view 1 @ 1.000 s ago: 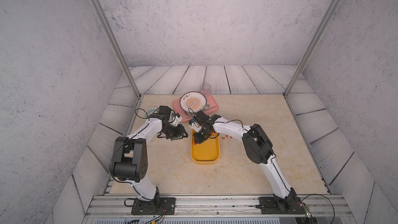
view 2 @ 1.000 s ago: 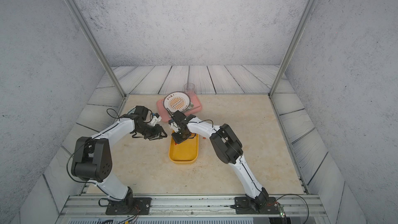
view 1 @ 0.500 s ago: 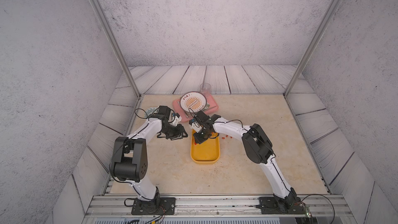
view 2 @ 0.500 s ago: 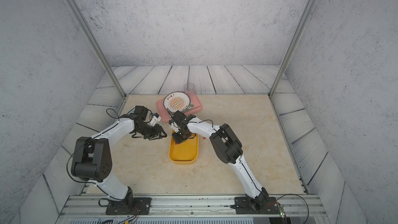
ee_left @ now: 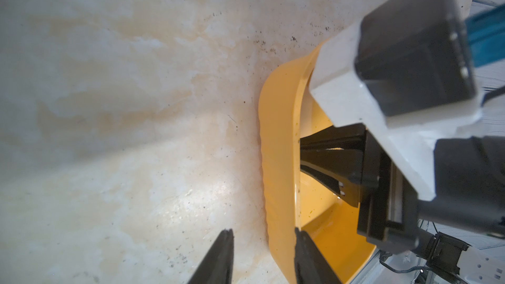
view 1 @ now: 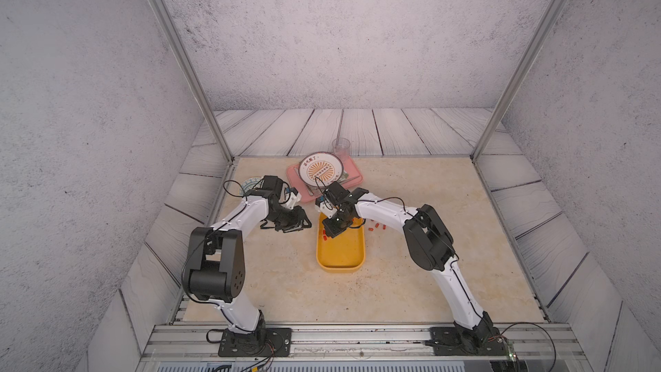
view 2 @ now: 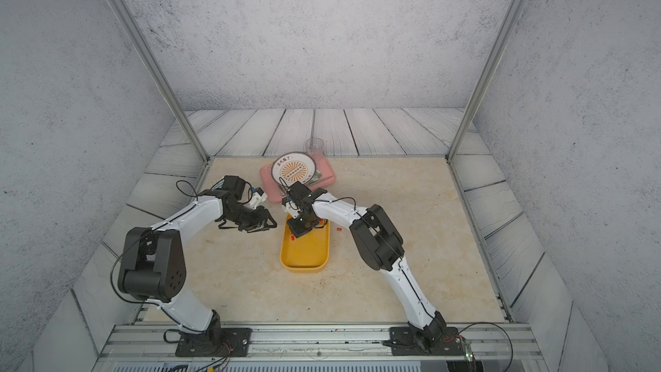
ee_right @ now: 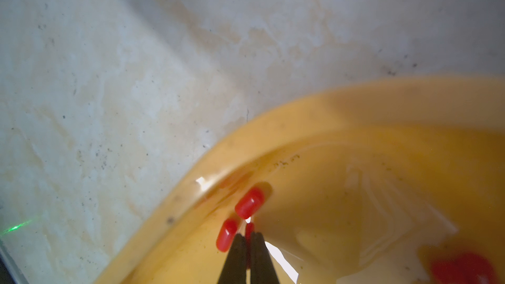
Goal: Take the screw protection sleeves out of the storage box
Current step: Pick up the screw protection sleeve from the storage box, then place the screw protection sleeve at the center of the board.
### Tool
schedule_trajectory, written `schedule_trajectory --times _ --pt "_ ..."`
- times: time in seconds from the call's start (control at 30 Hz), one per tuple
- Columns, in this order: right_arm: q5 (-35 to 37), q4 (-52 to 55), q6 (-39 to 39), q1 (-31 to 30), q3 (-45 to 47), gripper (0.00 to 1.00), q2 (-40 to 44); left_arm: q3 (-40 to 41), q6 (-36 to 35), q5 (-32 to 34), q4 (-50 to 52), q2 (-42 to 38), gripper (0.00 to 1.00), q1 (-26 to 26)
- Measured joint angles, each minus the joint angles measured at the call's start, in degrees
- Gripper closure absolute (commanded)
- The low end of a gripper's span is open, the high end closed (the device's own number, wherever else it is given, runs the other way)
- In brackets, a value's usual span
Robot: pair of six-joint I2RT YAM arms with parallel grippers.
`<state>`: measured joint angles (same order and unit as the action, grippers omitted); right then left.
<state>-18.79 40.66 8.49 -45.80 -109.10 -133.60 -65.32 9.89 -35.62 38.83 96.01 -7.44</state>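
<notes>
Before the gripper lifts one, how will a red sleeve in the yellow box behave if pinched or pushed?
The red sleeve is a smooth rounded cylinder, so a push will probably roll it. Tiny beside the right gripper, it is likely very light and may squirt from a pinch.

Storage box (view 1: pixel 339 257) yellow; screw protection sleeves (ee_right: pixel 249 202) red; tray (view 1: pixel 294 180) pink; plate (view 1: pixel 321 169) orange sunburst; tabletop (view 1: pixel 411 280) beige marbled.

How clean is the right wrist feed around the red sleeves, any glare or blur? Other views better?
Right wrist view: sleeves near the right gripper are sharp, another red clump is blurred, white glare streaks the yellow box. Left wrist view: the nearby right arm looks soft. In both top views: even light, sleeves are specks.
</notes>
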Motion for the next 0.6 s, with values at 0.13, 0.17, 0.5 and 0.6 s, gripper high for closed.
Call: schedule_trajectory --times 0.13,0.17,0.5,0.6 --pt "-1.8 0.9 -1.6 1.0 1.6 0.92 1.6 0.0 0.0 0.0 0.0 0.0 0.59 0.0" --pt "-2.4 1.5 -2.2 1.4 2.1 0.92 2.5 0.0 0.0 0.0 0.0 0.0 0.59 0.0" --pt "-8.7 8.1 -9.7 6.3 8.2 0.92 18.9 0.0 -0.1 -0.8 -0.1 0.0 0.58 0.2" --pt "-8.3 9.2 -12.6 9.4 13.2 0.92 24.9 0.0 -0.1 -2.3 -0.3 0.0 0.57 0.2"
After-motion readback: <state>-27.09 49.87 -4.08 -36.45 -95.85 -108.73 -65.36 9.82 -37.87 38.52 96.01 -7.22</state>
